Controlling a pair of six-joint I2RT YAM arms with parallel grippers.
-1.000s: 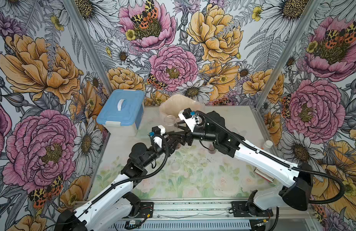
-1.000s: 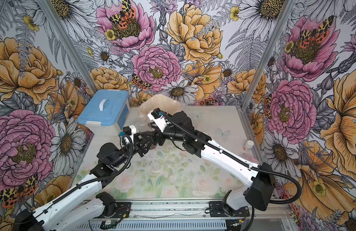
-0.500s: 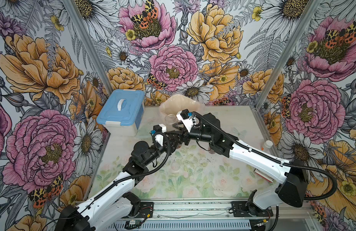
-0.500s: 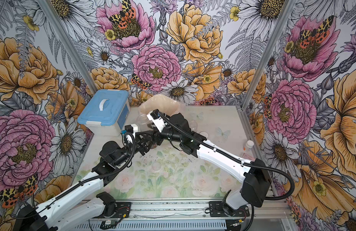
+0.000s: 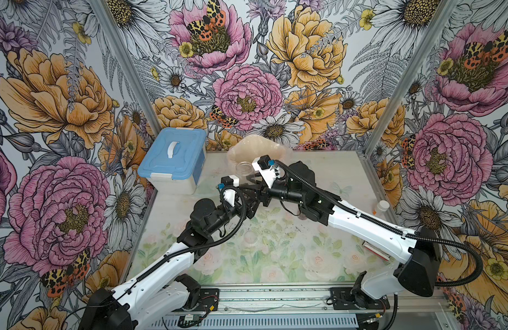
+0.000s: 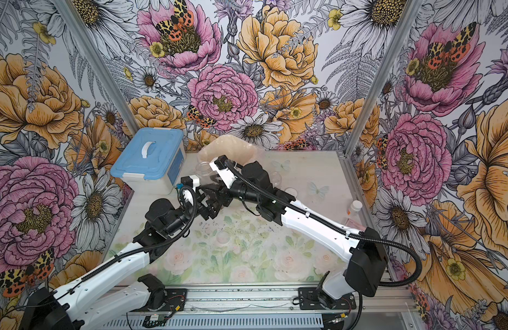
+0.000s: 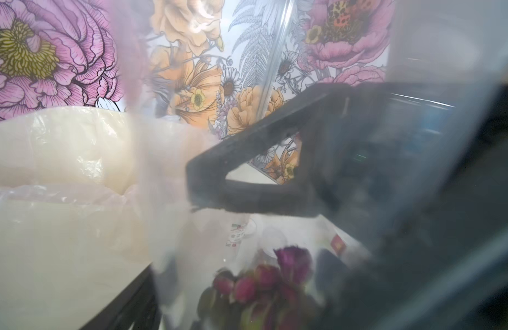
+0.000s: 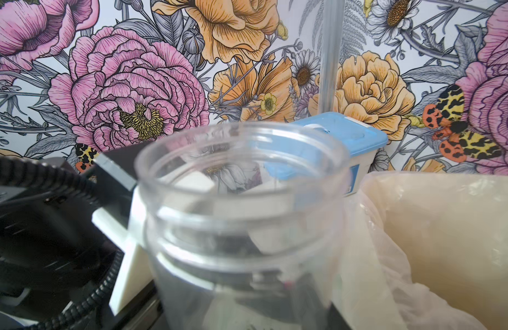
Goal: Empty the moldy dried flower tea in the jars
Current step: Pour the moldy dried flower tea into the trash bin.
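Observation:
A clear, lidless jar [image 5: 244,168] [image 6: 202,169] hangs tilted beside the cream bag [image 5: 257,148]. My right gripper [image 5: 251,183] is shut on its lower body; in the right wrist view the open mouth of the jar [image 8: 241,177] fills the middle. The left wrist view looks through the blurred jar wall at the moldy dried flower tea [image 7: 264,281], pink and dark red buds low in the jar. My left gripper [image 5: 248,200] sits just below and in front of the jar with its jaws spread wide. A second jar [image 7: 238,237], with a red-and-white label, stands far off.
A blue-lidded white box [image 5: 172,160] stands at the back left, next to the bag. Two round lids [image 6: 275,178] [image 6: 291,191] lie behind my right arm. A small white-capped bottle [image 5: 382,205] is by the right wall. Dark specks [image 5: 275,228] dot the mat.
My right gripper has closed onto the jar and my left gripper's jaws have spread off it. Both arms have shifted slightly toward the bag.

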